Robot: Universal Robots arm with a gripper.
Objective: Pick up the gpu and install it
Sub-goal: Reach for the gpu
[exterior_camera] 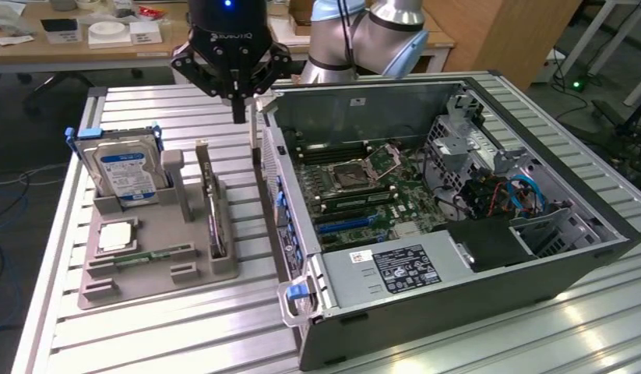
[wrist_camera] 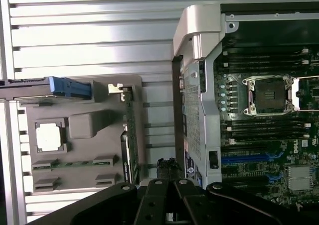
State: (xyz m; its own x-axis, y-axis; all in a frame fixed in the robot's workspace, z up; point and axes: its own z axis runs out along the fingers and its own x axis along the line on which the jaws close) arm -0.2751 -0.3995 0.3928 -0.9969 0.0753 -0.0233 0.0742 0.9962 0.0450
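Broadly, we see a slatted metal table [exterior_camera: 174,327] [wrist_camera: 89,36] carrying everything. In the exterior view, the open computer case [exterior_camera: 456,312] [wrist_camera: 199,26] takes the three o'clock side of the table, lying with its motherboard [exterior_camera: 372,195] facing up. At nine o'clock from the case sits a grey holder [exterior_camera: 143,284] [wrist_camera: 89,123]. The two are near each other but apart.

The gripper [exterior_camera: 239,113] [wrist_camera: 167,168] hangs at twelve o'clock in the exterior view, above the gap between holder and case, just beside the case's far corner. We read its jaws as pressed together into a single point, with nothing between them.

A hard drive [exterior_camera: 128,171] with a blue-and-white label stands upright at the holder's eleven o'clock end. The gpu [exterior_camera: 214,210] [wrist_camera: 130,135] stands on its long edge in a slot along the holder's three o'clock side, the side nearest the case. It is at about seven o'clock from the gripper, below it and untouched.

A square processor chip [exterior_camera: 114,235] [wrist_camera: 50,137] lies flat at nine o'clock from the gpu. A narrow green RAM strip [exterior_camera: 154,255] sits just beside the chip at five o'clock.
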